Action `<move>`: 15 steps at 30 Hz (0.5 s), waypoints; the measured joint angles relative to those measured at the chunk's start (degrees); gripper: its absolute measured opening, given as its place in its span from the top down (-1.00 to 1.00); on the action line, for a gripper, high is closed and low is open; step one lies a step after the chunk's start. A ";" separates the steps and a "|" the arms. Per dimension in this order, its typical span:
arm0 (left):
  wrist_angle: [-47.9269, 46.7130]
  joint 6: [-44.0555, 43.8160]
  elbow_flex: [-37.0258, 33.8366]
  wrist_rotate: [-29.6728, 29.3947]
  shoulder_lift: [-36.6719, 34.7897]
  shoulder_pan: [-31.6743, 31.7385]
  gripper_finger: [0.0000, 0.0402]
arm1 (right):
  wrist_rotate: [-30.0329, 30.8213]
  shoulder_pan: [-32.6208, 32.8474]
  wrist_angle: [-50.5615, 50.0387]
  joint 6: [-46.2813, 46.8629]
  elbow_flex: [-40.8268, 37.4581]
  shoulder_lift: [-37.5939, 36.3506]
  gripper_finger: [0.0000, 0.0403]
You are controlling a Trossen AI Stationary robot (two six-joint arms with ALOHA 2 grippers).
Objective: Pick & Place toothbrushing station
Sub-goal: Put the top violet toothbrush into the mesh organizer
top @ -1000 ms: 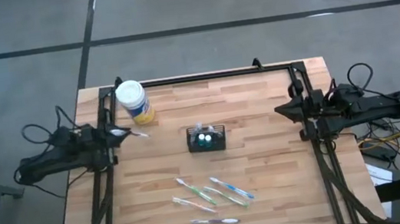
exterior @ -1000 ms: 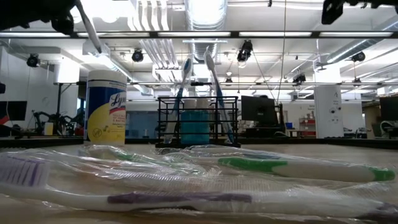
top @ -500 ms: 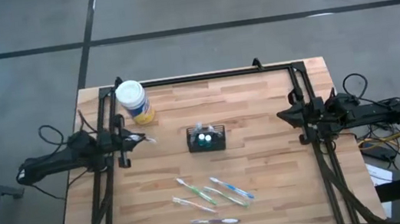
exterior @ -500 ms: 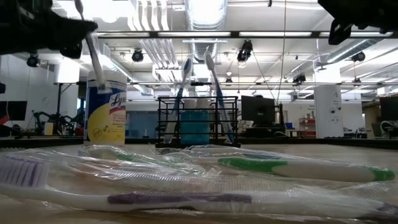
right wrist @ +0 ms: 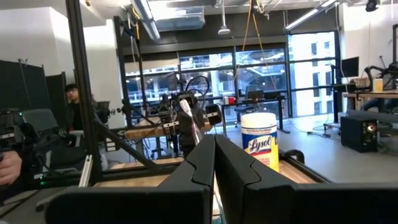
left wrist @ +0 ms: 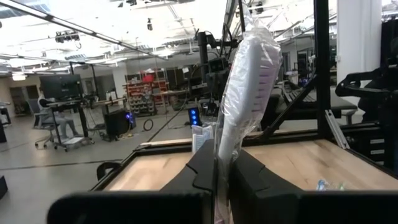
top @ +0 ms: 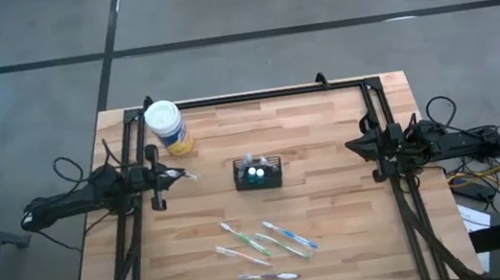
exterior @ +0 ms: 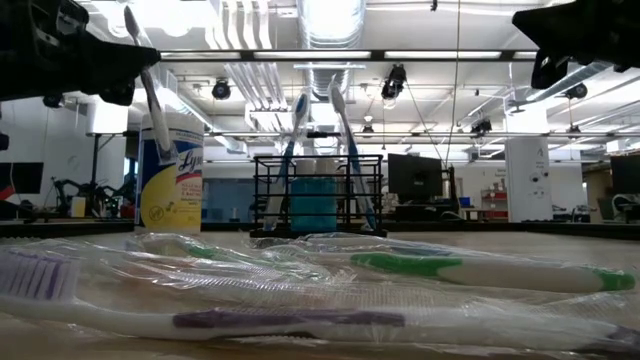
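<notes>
1. You see a wooden desk [top: 341, 244] from above, with a black frame along its edges and a dark arm at each side
2. Your left end effector [top: 177, 175] sits at the left edge of the desk, its fingers [left wrist: 205, 168] clamped together on a wrapped toothbrush [left wrist: 245, 93] that sticks up between them
3. Your right end effector [top: 355, 143] waits at the right edge of the desk, fingers [right wrist: 202, 162] pressed together and holding nothing
4. The toothbrushing station [top: 257, 173], a small black openwork caddy, stands near the middle of the desk; two toothbrushes [exterior: 345, 150] lean upright inside it
5. A white-capped jar with a yellow label [top: 167, 127] stands near the far left corner, well apart from the caddy
6. Several wrapped toothbrushes [top: 266, 244] lie scattered on the near half of the desk
7. A person [right wrist: 71, 106] shows in the room behind, seen from the right wrist
</notes>
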 joint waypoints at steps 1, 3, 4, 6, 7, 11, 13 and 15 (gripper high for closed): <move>-0.02 0.00 0.00 0.01 -0.01 0.00 0.90 | 0.02 0.00 0.00 0.00 -0.04 -0.13 0.96; -0.02 0.07 0.00 0.07 -0.02 0.00 0.90 | 0.04 0.00 -0.28 0.27 -0.07 -0.55 0.96; -0.02 0.23 0.02 0.16 -0.02 0.00 0.90 | 0.04 0.00 -0.56 0.35 -0.07 -0.82 0.96; -0.02 0.48 0.07 0.40 -0.02 0.00 0.90 | 0.09 0.00 -1.11 0.37 -0.29 -1.24 0.96; 0.00 0.52 0.07 0.48 -0.13 0.00 0.90 | 0.30 0.00 -1.34 0.39 -0.55 -1.49 0.96; 0.57 -0.06 0.16 0.55 -0.35 0.00 0.90 | 1.69 -0.01 -1.47 0.66 -1.05 -1.56 0.96; 0.97 -1.01 1.51 0.52 0.14 0.00 0.90 | 1.67 0.00 -1.37 0.66 -1.05 -1.51 0.96; 1.44 -1.53 4.37 0.52 1.43 0.00 0.90 | 1.81 0.00 -1.27 0.61 -1.05 -1.55 0.96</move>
